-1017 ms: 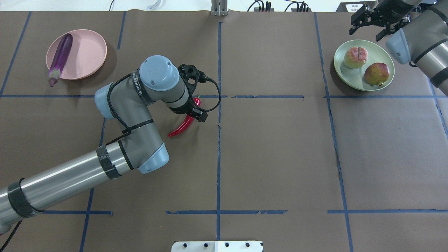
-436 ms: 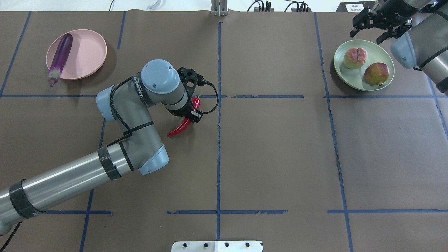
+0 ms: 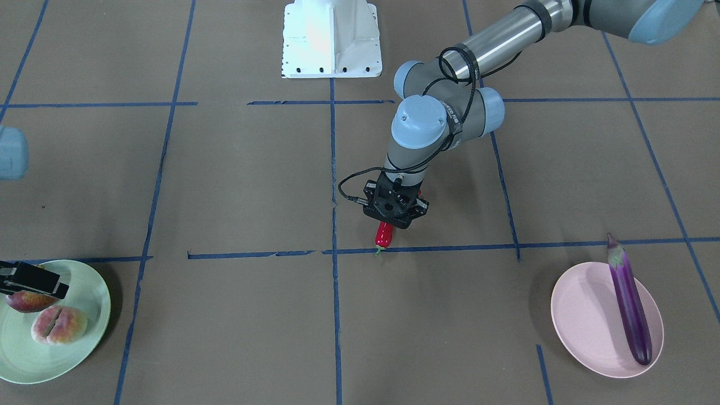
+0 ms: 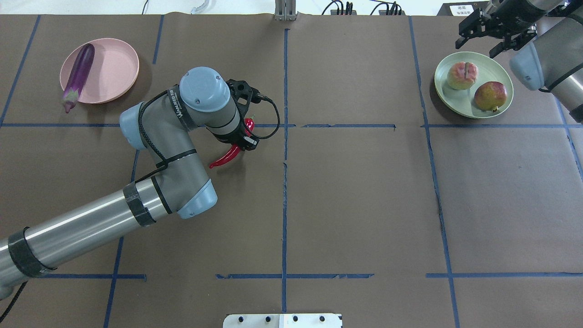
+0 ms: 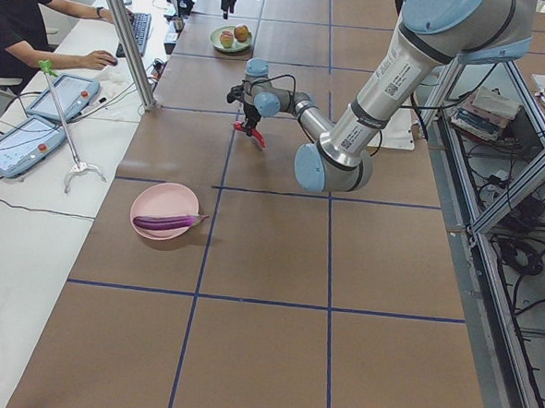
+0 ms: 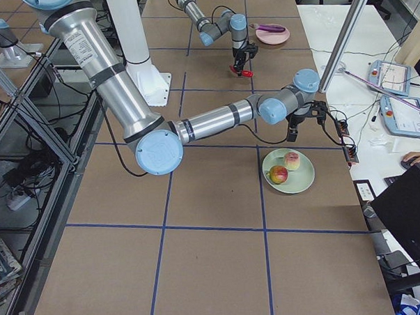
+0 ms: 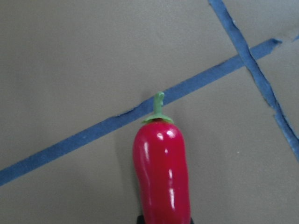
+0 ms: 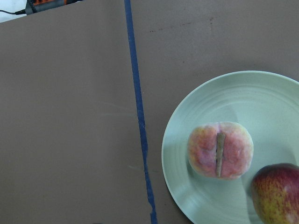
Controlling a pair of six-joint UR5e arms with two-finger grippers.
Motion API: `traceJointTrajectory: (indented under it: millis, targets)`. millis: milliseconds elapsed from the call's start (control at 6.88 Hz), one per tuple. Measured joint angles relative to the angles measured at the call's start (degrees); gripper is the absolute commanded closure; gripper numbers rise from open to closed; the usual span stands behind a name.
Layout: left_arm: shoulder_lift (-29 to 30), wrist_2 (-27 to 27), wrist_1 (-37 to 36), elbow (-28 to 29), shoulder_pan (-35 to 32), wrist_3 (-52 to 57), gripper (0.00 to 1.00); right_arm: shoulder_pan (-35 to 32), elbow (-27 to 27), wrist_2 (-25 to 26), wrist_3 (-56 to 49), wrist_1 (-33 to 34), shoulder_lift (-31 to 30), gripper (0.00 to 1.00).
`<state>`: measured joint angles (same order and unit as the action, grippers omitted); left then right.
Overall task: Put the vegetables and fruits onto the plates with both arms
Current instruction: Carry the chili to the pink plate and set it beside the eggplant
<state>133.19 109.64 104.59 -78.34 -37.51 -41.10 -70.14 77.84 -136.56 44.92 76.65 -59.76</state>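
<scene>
My left gripper [image 4: 240, 138] is shut on the red chili pepper [image 4: 225, 159], which it holds just above the table near the middle; the pepper's green stem [image 7: 159, 103] points down at a blue tape line. The purple eggplant [image 4: 79, 76] lies across the pink plate [image 4: 116, 68] at the far left, its cap over the rim. The peach [image 4: 462, 75] and the pomegranate [image 4: 490, 95] sit on the green plate [image 4: 457, 104] at the far right. My right gripper [image 4: 489, 32] hangs open above that plate's far edge, holding nothing.
Blue tape lines [image 4: 284, 182] divide the brown table cover into a grid. The white base block [image 3: 332, 39] stands at the robot's edge. A person [image 5: 24, 22] sits at a side desk with a keyboard and tablets, beyond a metal pole [image 5: 125, 38].
My left arm has carried the chili pepper leftward and slightly away from the robot, toward the pink plate. The right gripper drew back a little from over the green plate.
</scene>
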Motion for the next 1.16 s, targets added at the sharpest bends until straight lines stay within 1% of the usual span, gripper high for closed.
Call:
traceJointTrajectory:
  millis: [145,291,436,581,727,872,1017,1163]
  targets:
    - [-0.9,0.1,-1.7,-2.0,-3.7,-0.1,0.99,0.0,3.2,0.0,0.1,2.6,-0.9,0.0]
    - [-2.9,0.2,-2.7,-3.6,-7.5,-1.2,0.98,0.0,6.7,0.0,0.1,4.2,-2.8,0.0]
    - [-5.2,0.3,-3.0,-4.0,-11.4,-5.1,0.98,0.0,10.0,-0.2,0.1,4.8,-5.0,0.0]
    - [-6.8,0.6,-3.1,-2.8,-15.6,-9.6,0.98,0.0,12.4,-0.3,0.1,5.0,-6.8,0.0]
    - [-7.5,1.2,-3.1,-0.2,-19.0,-11.8,0.98,0.0,13.8,-0.3,0.1,5.1,-7.9,0.0]
    - [-7.8,2.0,-2.8,3.5,-21.3,-13.6,0.95,0.0,14.6,-0.4,0.2,5.1,-8.6,0.0]
    - [-7.6,2.3,-1.3,7.7,-22.5,-15.4,0.91,0.0,15.5,-0.4,0.2,5.1,-9.3,0.0]
    - [-7.3,2.3,1.5,11.5,-22.9,-16.2,0.9,0.0,16.7,-0.4,1.0,5.1,-10.2,0.0]
